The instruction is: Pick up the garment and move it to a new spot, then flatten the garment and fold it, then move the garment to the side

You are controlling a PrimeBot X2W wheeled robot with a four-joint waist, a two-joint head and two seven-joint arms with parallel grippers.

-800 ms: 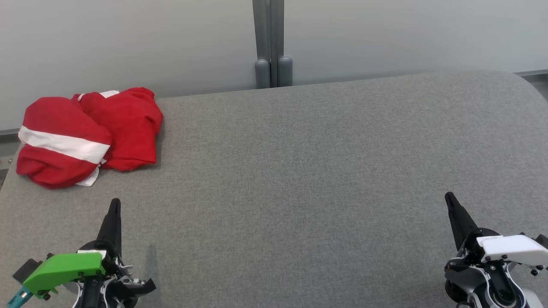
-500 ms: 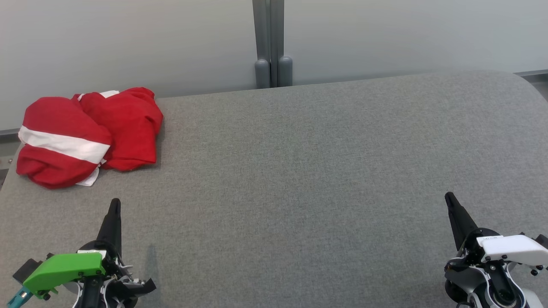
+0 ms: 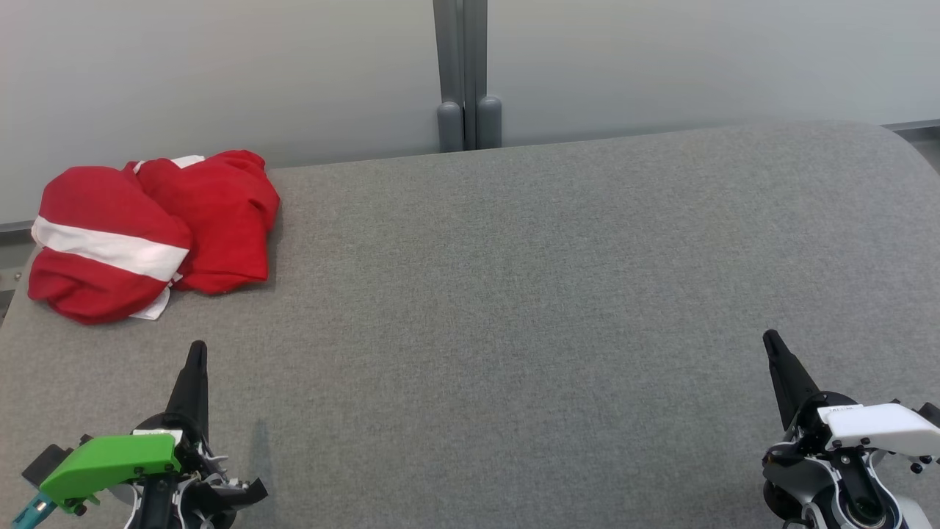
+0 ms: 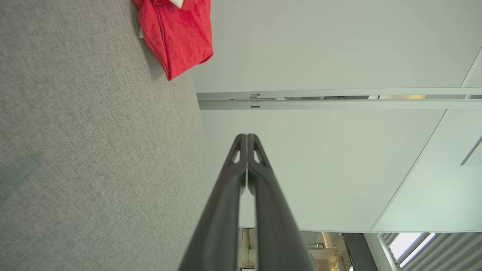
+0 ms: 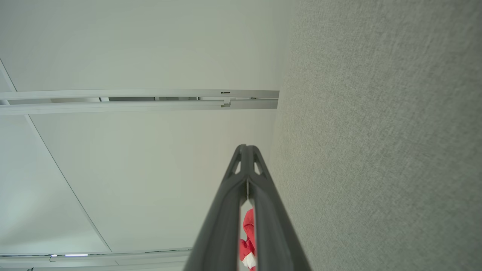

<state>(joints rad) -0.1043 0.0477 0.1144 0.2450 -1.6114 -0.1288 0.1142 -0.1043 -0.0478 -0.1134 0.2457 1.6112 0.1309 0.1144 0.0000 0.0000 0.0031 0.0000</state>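
Our left tool (image 3: 197,351) sits at the near left of the table (image 3: 514,308), its two fingers pressed together and holding nothing. Our right tool (image 3: 771,342) sits at the near right, likewise closed and empty. We judge both are parked low and wide apart so the middle of the table lies open for spreading cloth. The garment (image 3: 147,235), red with a white band, lies crumpled in a heap at the far left corner, right by the wall (image 3: 220,73), well apart from the right tool and nearer to the left one. Nothing touches it. Bunched as it is, we can make out no clear collar or hem, so we judge the first pick will have to pinch a raised fold. The pickup has not begun. The left tool looks better placed for it and would need to part its fingers first.
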